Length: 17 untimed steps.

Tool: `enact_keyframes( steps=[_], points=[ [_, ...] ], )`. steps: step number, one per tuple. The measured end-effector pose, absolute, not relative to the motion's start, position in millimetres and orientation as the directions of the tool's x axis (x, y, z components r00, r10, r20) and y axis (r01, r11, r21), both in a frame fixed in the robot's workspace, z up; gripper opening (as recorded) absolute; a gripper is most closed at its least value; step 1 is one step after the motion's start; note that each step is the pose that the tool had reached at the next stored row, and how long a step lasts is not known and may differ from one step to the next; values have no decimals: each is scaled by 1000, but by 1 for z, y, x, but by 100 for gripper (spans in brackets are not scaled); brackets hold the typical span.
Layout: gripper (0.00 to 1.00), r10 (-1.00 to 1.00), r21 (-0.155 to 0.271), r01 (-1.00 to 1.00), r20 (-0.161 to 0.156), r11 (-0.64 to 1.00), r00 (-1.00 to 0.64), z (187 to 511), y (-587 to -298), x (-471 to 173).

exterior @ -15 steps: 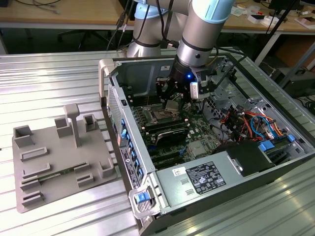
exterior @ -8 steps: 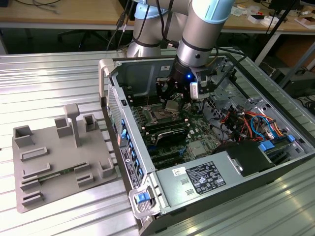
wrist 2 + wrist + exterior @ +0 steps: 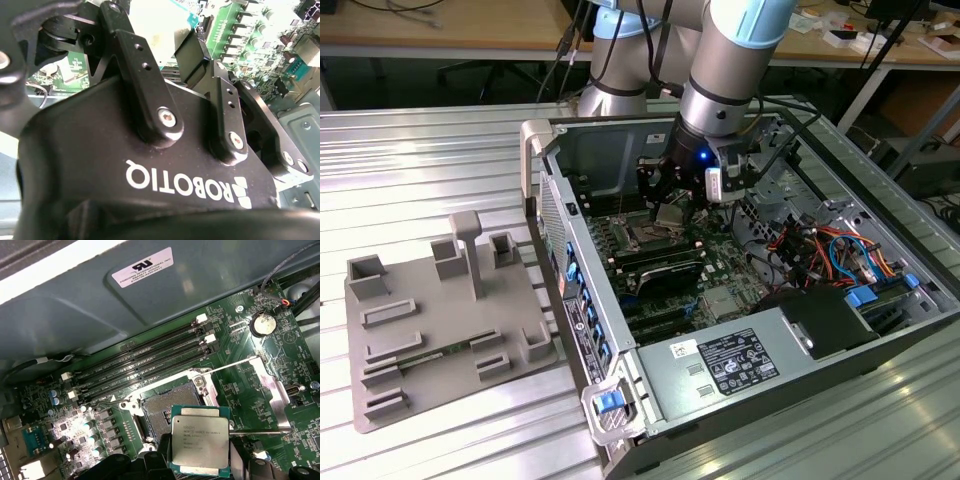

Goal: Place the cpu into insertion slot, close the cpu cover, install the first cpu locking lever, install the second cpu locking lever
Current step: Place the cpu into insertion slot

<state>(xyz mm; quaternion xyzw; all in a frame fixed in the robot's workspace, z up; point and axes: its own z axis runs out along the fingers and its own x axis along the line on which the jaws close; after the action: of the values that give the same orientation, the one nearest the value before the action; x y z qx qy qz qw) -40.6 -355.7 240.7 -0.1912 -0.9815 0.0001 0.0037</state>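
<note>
Gripping the flat silver-grey cpu (image 3: 200,440), jaws hover over the insertion slot (image 3: 161,407).

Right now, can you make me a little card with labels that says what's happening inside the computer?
place: open computer case lying on a ridged metal table
arm: reaching down into the case
jaws: shut on the cpu
cpu: silver top up, held over the green board, overlapping one corner of the insertion slot
insertion slot: uncovered, no chip in it
cpu cover: swung open beside the slot
memory slots: long black rows next to the slot
grey tray: on the table outside the case, at the exterior view's left
</note>
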Motion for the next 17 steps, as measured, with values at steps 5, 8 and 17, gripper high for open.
enact_keyframes(
  steps=[5,8,17],
  points=[
    [55,378,-2,378,7,926,-926,240,-356,-41],
    [55,380,-2,380,7,925,-925,240,-356,-41],
    [55,386,-2,386,7,923,-923,240,-356,-41]
  ],
)
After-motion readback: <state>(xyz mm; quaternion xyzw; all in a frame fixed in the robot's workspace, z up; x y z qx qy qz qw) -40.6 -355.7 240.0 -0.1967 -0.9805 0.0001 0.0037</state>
